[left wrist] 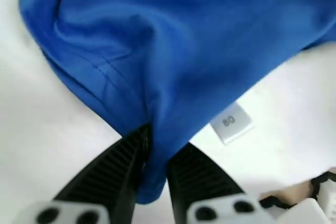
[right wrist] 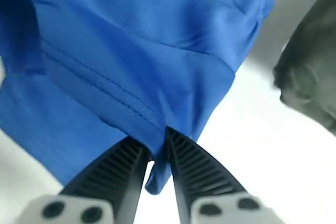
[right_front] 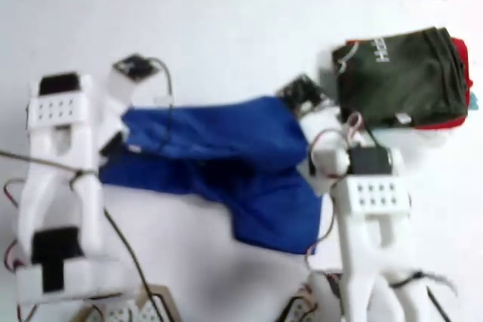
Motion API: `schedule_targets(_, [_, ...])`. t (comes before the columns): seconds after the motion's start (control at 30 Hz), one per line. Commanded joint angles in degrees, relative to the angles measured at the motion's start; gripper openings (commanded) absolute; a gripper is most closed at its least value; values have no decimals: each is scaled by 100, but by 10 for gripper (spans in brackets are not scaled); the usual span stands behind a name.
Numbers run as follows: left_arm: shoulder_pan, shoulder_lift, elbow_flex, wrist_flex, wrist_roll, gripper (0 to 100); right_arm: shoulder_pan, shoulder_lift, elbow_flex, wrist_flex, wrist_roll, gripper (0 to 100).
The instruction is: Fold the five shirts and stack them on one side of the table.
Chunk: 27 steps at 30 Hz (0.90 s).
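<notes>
A blue shirt (right_front: 226, 164) lies spread across the middle of the white table, partly lifted between the two arms. My left gripper (left wrist: 152, 142) is shut on a fold of the blue shirt (left wrist: 173, 51) at its left end (right_front: 124, 137). My right gripper (right wrist: 157, 142) is shut on the blue shirt's (right wrist: 131, 61) edge at its right end (right_front: 306, 137). A stack of folded shirts (right_front: 404, 77), dark green on top with red beneath, sits at the right side of the table; its green edge (right wrist: 310, 82) shows near my right gripper.
A small white size tag (left wrist: 231, 123) sticks out from the edge of the blue shirt. Cables and boards (right_front: 136, 303) crowd the table's front edge by the arm bases. The back of the table (right_front: 226, 28) is bare white.
</notes>
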Motion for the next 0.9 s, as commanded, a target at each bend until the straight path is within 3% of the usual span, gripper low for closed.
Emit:
schedule_targets(0.0, [-70,-695,796,-510,-53,24,40,-576,141,356,-9,18])
schedule_targets(0.2, [-79,-818,1771,-1284,-62,24,40,-1147,1108,409,9,18])
schedule_targets(0.37, [-79,-818,2185,-1679,-62,24,92,-1569,2075,259,457,18])
schedule_targets(0.77, [-510,-809,2220,-1776,-571,24,57,-1798,2743,-57,1292,19])
schedule_targets(0.87, [-492,-809,2176,-1688,-580,76,48,-1798,2743,-40,1301,90])
